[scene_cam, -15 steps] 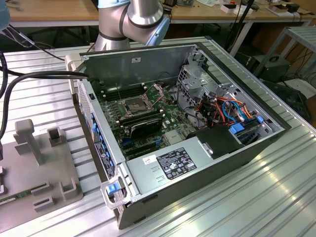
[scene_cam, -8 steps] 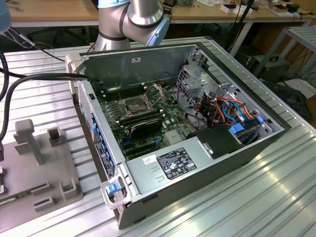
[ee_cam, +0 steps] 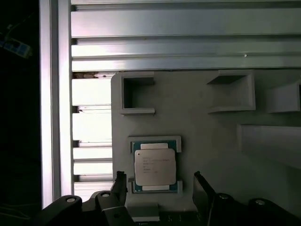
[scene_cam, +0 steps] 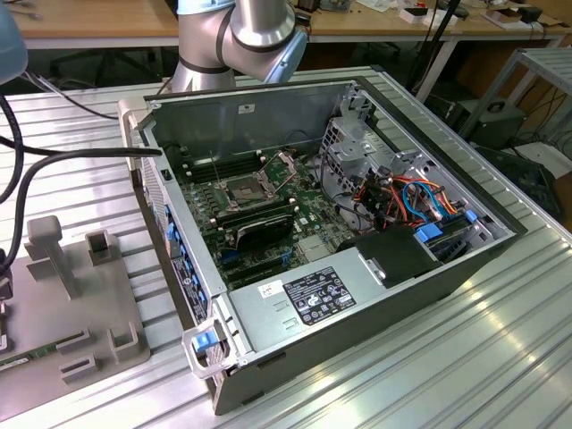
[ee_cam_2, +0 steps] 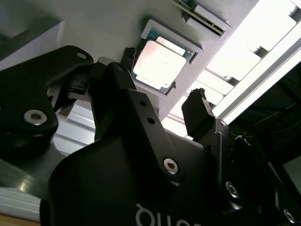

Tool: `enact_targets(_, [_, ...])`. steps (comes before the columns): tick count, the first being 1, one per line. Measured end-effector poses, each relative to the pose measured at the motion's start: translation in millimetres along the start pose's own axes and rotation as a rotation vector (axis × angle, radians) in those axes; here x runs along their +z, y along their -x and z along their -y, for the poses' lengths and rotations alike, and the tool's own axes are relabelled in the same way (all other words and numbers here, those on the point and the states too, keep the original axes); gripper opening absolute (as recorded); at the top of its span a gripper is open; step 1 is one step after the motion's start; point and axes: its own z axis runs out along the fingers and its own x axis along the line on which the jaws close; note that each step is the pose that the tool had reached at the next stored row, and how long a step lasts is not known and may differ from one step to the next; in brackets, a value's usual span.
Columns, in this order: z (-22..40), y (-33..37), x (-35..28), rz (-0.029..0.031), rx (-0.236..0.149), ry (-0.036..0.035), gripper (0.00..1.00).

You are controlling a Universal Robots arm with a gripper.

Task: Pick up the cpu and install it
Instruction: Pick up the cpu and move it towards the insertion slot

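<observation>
Silver arm [scene_cam: 255, 27], pale-blue joint cap [scene_cam: 288, 55], black hand [ee_cam_2: 162, 74] with silver screws.

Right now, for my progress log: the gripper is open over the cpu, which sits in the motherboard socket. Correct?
Not in the socket. The cpu lies in a recess of the grey holder tray, as the first wrist view shows. The gripper is open over it, as you said.
</observation>
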Motion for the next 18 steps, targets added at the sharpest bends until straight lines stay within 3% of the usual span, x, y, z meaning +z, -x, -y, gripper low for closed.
enact_targets(18, [1.5,-0.1,30.1,0.0,0.0,0.0001,0.68])
